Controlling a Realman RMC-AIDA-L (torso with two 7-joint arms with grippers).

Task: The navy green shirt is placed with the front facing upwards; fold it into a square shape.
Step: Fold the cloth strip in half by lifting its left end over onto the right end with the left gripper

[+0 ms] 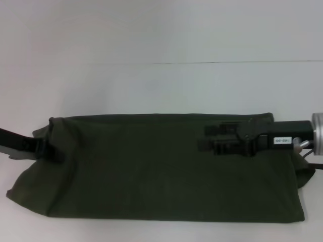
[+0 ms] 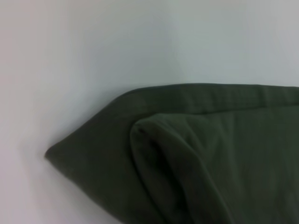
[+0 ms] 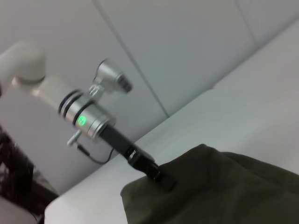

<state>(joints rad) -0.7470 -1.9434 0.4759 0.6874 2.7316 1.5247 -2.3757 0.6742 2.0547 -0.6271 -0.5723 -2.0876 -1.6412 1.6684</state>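
- Dark olive cotton fills the near part of the white table [image 1: 151, 85]: the navy green shirt [image 1: 156, 166] lies folded into a long band running across, plain side up, no print showing.
- Its near edge sags a little toward the left end, where the cloth bulges into a rounded corner; the right end is squarer, with a small lump of fabric sticking out past it.
- At the left end the left gripper [image 1: 48, 148] is at the shirt's edge, its black fingers closed on a pinch of the fabric; the right wrist view shows the same thing from across the table, the left gripper [image 3: 161, 179] biting the raised corner of the shirt [image 3: 219, 191].
- The left wrist view looks at the shirt [image 2: 196, 154] from close by: a pointed corner lies flat on the table [image 2: 93, 56], with a second layer folded over it in a soft roll.
- Farther back, the right gripper [image 1: 209, 138] reaches in from the right over the shirt's far right part, its two black fingers lying parallel with a gap between them, holding nothing that I can make out.
- Beyond the shirt's straight far edge is bare white tabletop.
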